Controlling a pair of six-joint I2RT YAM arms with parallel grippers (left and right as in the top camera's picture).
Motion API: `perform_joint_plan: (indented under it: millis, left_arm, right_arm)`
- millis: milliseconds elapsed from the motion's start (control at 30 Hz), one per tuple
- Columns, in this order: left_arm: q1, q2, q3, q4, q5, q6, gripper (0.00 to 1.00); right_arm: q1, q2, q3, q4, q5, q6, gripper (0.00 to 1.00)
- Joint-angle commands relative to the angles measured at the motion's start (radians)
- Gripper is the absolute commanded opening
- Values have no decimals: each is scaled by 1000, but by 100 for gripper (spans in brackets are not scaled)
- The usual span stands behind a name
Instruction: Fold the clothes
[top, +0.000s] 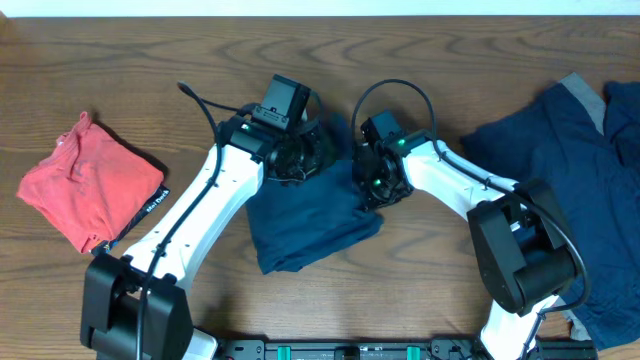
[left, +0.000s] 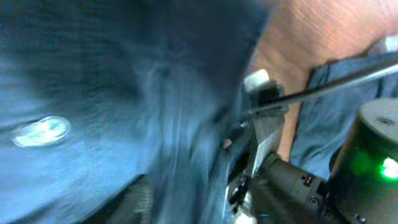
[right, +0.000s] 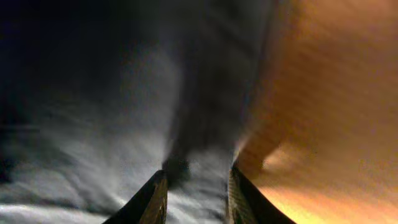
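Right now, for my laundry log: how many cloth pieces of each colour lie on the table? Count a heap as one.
Coral-red garment: 1
Navy garment at the centre: 1
Navy heap at the right: 1 (its pieces cannot be told apart)
Total: 3

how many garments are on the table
3 at least: coral-red garment at far left, navy garment in the centre, navy heap at right, which may hide more.
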Motion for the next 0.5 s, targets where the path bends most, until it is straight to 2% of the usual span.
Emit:
perform_joint_plan:
  millis: [0,100,167,300,467]
  left_arm:
    - [45,-18,41,12,2,112,58]
    - [108,-20,48,74,-23,214,59]
    - [148,-19,48,112,-106,252,58]
    - [199,5,48,174,-311,267,59]
    - [217,94,48,246,-348,322,59]
  right_arm:
    - [-63,-18,42,-77,243,97,32]
    - [-133,-94,134,-150,293,110,33]
    - [-159,-146,177,-162,265,106,33]
    - [-154,-230,203,-131,26,-16,33]
    - [-76,-227,187,-129,-149,-39,34]
